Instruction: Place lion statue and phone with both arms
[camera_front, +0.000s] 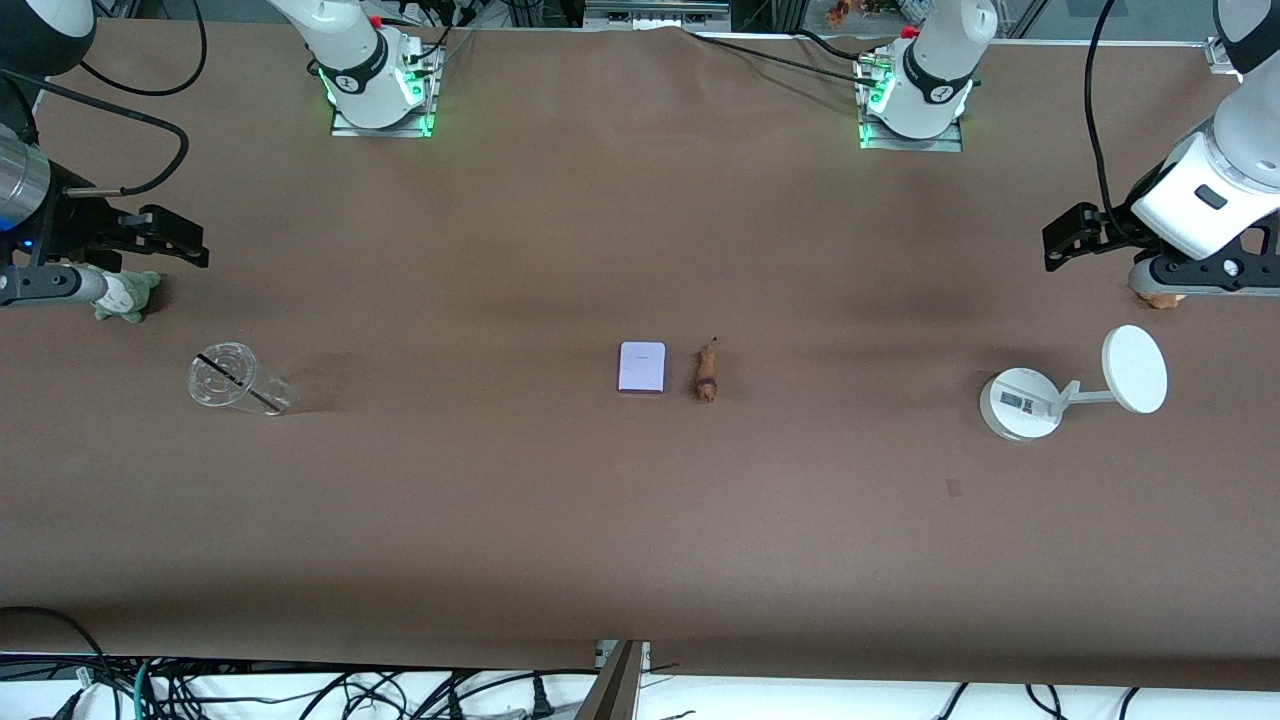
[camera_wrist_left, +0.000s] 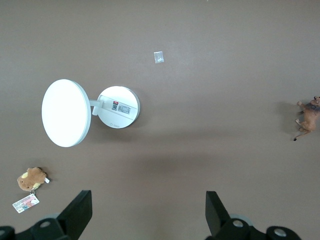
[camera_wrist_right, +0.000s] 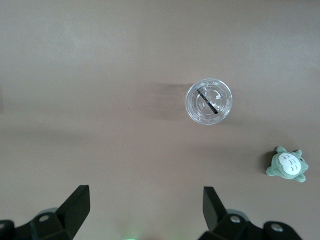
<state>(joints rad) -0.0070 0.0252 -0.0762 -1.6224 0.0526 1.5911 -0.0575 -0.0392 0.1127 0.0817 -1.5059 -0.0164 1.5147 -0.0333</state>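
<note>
**Inspector:** State of the pincers?

**Assistant:** The left pincer (camera_front: 1062, 243) hung with its fingers (camera_wrist_left: 80, 210) spread apart and nothing between them, over the left arm's end of the table (camera_front: 640, 540). The right pincer (camera_front: 185, 240) hung likewise, fingers (camera_wrist_right: 75, 205) apart and empty, over the right arm's end. Both stood well apart from the task's things.

**Inspector:** What lay near each?

**Assistant:** Near the left pincer was a white stand (camera_front: 1020, 402) with a round disc, and a brown plush (camera_wrist_left: 31, 179) with a tag. Near the right pincer sat a grey-green plush (camera_wrist_right: 286, 165) and a clear plastic cup (camera_front: 235, 380) standing upright.

**Inspector:** And the task's things?

**Assistant:** The phone (camera_front: 641, 367) lay flat at the middle of the table. The lion statue (camera_front: 707, 372) lay just beside it, toward the left arm's end, not touching it.

**Inspector:** Which step was in hand?

**Assistant:** In my judgement neither thing was in a grip; both arms waited at their ends. The next move would call for each arm to reach inward, the left to the lion statue, the right to the phone, and descend with fingers wide. The phone, being flat, would likely need a grip across its edges.

**Inspector:** Count?

**Assistant:** One phone, one lion statue, one stand, one cup, two plush toys, two pincers.
</note>
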